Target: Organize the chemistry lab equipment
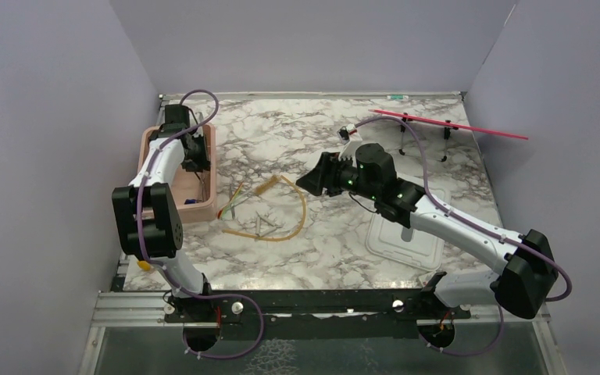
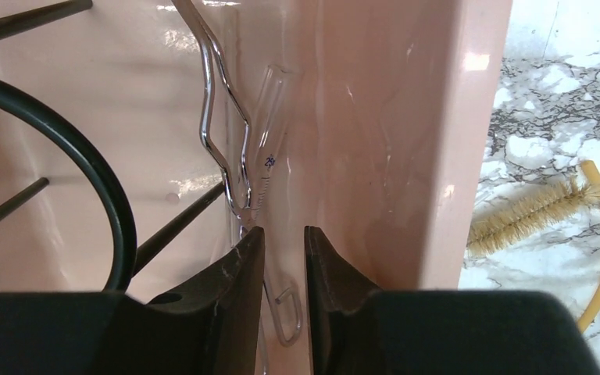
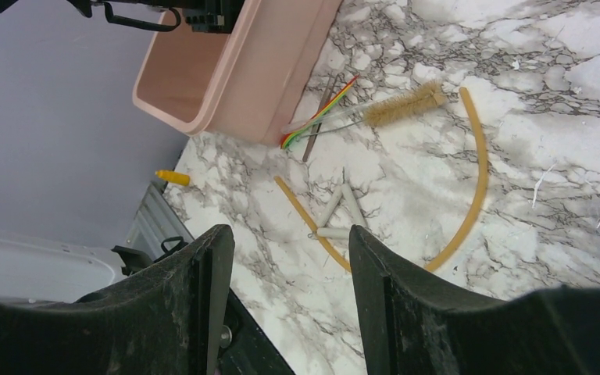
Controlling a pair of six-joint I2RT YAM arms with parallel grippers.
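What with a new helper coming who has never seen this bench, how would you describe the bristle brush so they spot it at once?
Find the pink tub at the left of the table. Just right of it lies the bristle brush, by one end of the amber tubing. Alone among its smooth neighbours, it has a fuzzy tan head.

Amber tubing loop (image 3: 482, 172) on table (image 3: 562, 117); metal tongs (image 2: 205, 105) in pink tub (image 2: 406, 117)
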